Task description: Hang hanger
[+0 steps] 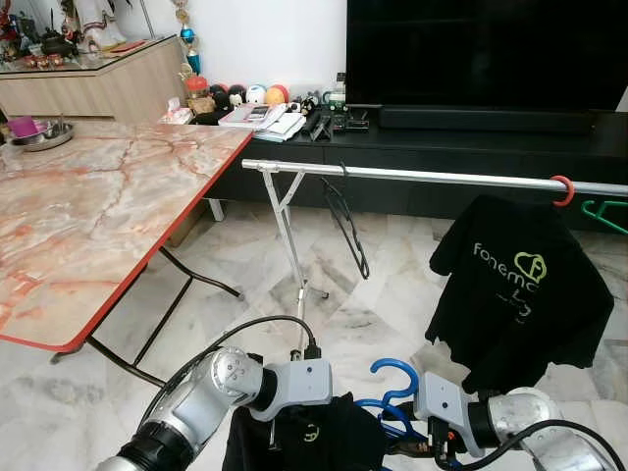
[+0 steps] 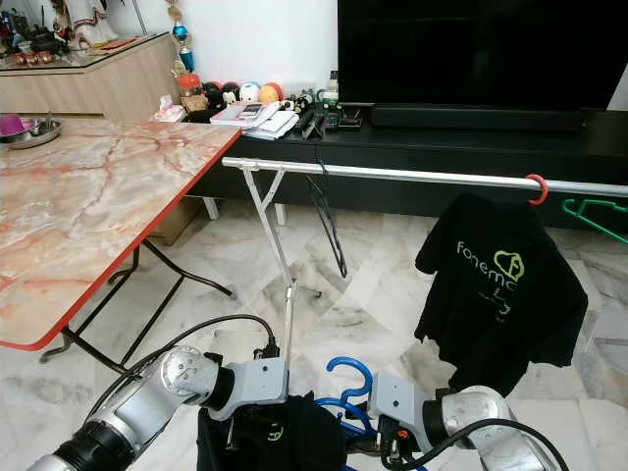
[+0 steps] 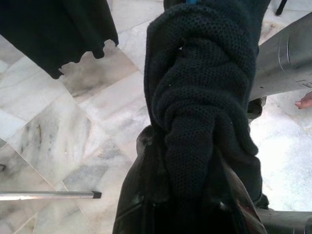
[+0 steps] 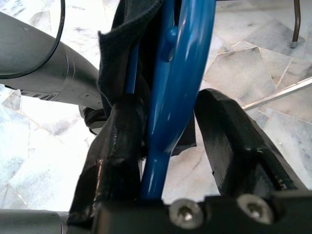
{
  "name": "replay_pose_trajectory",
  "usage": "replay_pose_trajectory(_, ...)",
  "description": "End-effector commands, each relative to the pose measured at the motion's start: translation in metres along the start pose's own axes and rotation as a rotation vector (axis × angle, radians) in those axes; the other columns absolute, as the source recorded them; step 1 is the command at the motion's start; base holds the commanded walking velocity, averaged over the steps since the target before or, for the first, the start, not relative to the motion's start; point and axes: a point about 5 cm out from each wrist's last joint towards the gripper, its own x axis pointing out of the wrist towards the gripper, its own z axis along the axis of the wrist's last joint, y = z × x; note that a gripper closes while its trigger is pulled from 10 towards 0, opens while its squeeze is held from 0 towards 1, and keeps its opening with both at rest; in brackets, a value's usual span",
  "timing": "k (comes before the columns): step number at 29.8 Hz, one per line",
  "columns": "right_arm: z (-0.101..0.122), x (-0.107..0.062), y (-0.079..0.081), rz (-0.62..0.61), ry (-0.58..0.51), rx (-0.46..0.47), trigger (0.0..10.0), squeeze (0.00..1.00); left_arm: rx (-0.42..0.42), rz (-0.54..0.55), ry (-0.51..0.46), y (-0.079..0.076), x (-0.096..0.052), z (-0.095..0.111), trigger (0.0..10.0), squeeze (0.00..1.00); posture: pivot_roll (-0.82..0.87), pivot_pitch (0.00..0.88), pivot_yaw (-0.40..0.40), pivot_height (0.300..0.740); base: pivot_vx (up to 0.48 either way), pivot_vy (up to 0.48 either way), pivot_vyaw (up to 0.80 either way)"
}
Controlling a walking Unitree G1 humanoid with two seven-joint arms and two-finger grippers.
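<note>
Left eye view, both arms low and bent inward, left jaws (image 3: 195,195) clamped on black shirt (image 3: 204,97), right jaws (image 4: 170,161) around blue hanger (image 4: 170,97)

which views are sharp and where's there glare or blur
Left eye view: sharp, evenly lit, soft sheen on the rail. Left wrist view: shirt in focus, floor bright. Right wrist view: blue hanger up close, slightly soft, with glare streaks.
</note>
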Motion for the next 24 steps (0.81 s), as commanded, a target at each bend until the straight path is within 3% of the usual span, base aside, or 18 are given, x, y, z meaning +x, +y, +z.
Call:
replay_pose_trajectory(1, -0.0070, -0.0118, -0.0097, -0.103, 0.003, 0.068, 0.0, 0.00, 0.008, 0.035, -0.030, 0.0073, -0.0073, 0.0048, 0.0, 0.00, 0.01, 0.047, 0.044, 0.740, 0.000, 0.000, 0.00)
replay_pose_trajectory(3, -0.0072, -0.0118, -0.0092, -0.099, 0.002, 0.068, 0.0, 0.00, 0.008, 0.035, -0.031, 0.0073, -0.0070, 0.0049, 0.0, 0.00, 0.01, 0.045, 0.043, 0.740, 0.000, 0.000, 0.00)
replay_pose_trajectory(4, -0.0075, -0.0116, -0.0089, -0.095, 0.004, 0.069, 10.0, 0.00, 0.010, 0.035, -0.031, 0.0073, -0.0067, 0.0050, 0.0, 0.00, 0.01, 0.044, 0.043, 0.740, 0.000, 0.000, 0.00)
replay_pose_trajectory(6, -0.0075, -0.0111, -0.0081, -0.086, -0.002, 0.077, 10.0, 0.00, 0.010, 0.035, -0.032, 0.0071, -0.0062, 0.0052, 0.0, 0.00, 0.01, 0.044, 0.043, 0.740, 0.000, 0.000, 0.00)
replay_pose_trajectory(7, -0.0075, -0.0110, -0.0078, -0.083, -0.006, 0.081, 10.0, 1.00, 0.010, 0.035, -0.032, 0.0070, -0.0059, 0.0054, 0.0, 0.00, 0.01, 0.043, 0.042, 0.740, 0.000, 0.000, 0.00)
replay_pose_trajectory(11, -0.0031, -0.0105, -0.0058, -0.058, -0.045, 0.096, 10.0, 1.00, 0.010, 0.035, -0.034, 0.0067, -0.0057, 0.0055, 0.0, 0.00, 0.01, 0.045, 0.040, 0.740, 0.000, 0.000, 0.00)
replay_pose_trajectory(21, -0.0048, -0.0149, -0.0085, -0.063, -0.026, 0.132, 10.0, 1.00, 0.016, 0.021, -0.020, 0.0055, -0.0075, 0.0033, 0.0, 0.00, 0.01, 0.054, 0.038, 0.740, 0.000, 0.000, 0.00)
replay_pose_trajectory(22, -0.0044, -0.0156, -0.0096, -0.070, -0.026, 0.134, 10.0, 0.55, 0.022, 0.016, -0.006, 0.0048, -0.0077, 0.0018, 0.0, 0.00, 0.01, 0.056, 0.038, 0.740, 0.000, 0.000, 0.00)
replay_pose_trajectory(24, -0.0040, -0.0161, -0.0104, -0.074, -0.026, 0.136, 10.0, 0.55, 0.028, 0.013, 0.005, 0.0043, -0.0079, 0.0007, 0.0, 0.00, 0.01, 0.056, 0.038, 0.740, 0.000, 0.000, 0.00)
